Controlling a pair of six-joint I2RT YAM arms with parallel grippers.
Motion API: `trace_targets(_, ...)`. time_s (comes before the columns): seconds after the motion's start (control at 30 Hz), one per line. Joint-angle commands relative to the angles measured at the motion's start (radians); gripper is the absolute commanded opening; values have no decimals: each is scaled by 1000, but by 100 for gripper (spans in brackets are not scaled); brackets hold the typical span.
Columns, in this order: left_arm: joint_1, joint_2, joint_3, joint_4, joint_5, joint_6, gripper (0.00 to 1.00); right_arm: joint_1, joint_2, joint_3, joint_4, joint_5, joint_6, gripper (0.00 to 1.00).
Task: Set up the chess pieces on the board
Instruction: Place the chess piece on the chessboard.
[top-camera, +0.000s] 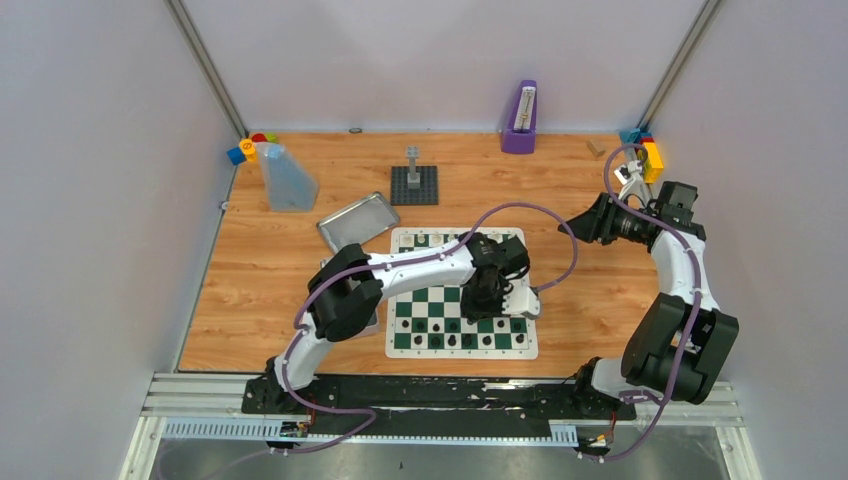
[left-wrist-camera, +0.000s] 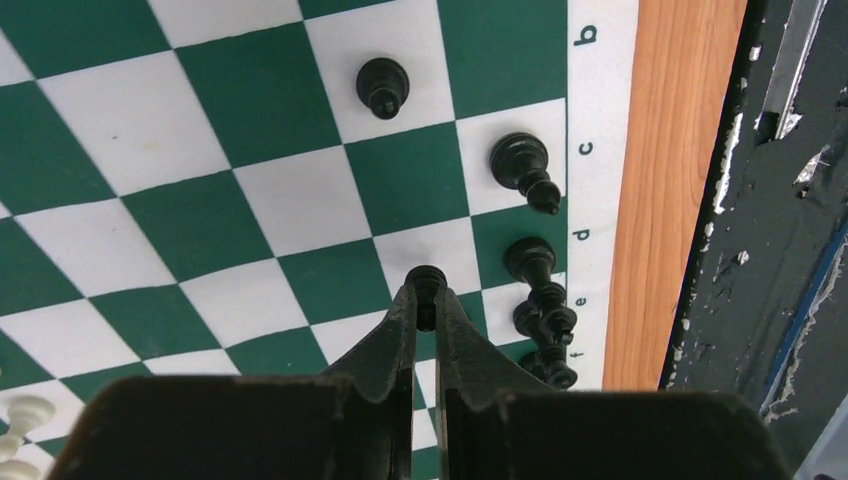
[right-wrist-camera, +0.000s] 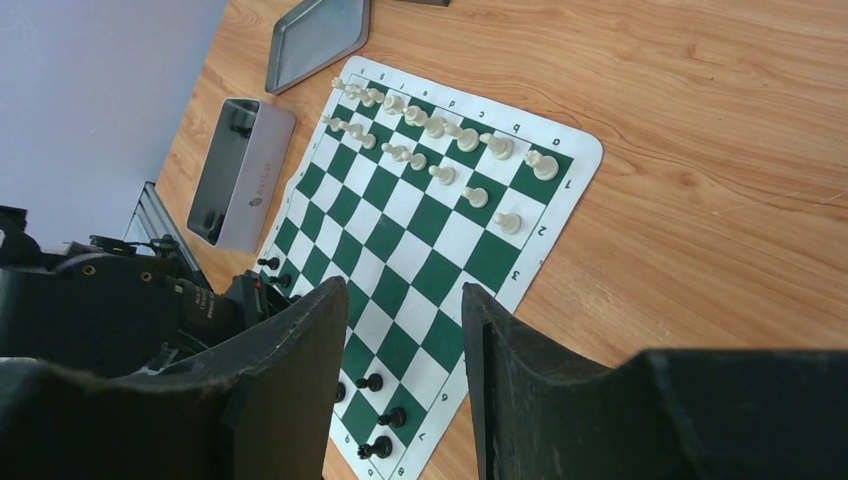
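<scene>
Chess piece (left-wrist-camera: 427, 274), black, round-topped; left pincer (left-wrist-camera: 427, 302) clenched on it; right pincer (right-wrist-camera: 405, 296) released.

Bright, even light fell from above, and shadows on the bench (top-camera: 260, 290) were soft. The metal tray (right-wrist-camera: 318, 35) carried a pale sheen. The board (left-wrist-camera: 200, 230) was crisp in both wrist views (close foreground dark, slightly blurred).
</scene>
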Motion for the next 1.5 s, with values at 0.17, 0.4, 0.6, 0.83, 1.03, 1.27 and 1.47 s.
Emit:
trace_targets(0.17,-33,32,6,24,13,-20,11,-2,-6,42,-11,-45,-17,47)
trace_targets(0.4,-33,33,-2,34,-10,-17,13,-2,-1,42,-13,-50,-19,47)
trace_targets(0.6,-33,40,-3,33,-22,-13,14,-3,-3,42,-14,-50,-20,47)
trace_targets(0.83,-34,30,-16,30,-32,-6,14,-3,3,42,-16,-55,-20,47)
trace_targets(1.03,-33,27,-19,25,-16,-7,14,-3,1,42,-17,-54,-22,47)
trace_targets(1.27,-34,22,-18,27,-20,-10,24,-3,0,42,-17,-55,-22,47)
trace_targets(1.47,-33,-23,-5,35,-47,-15,36,-3,3,44,-17,-57,-22,47)
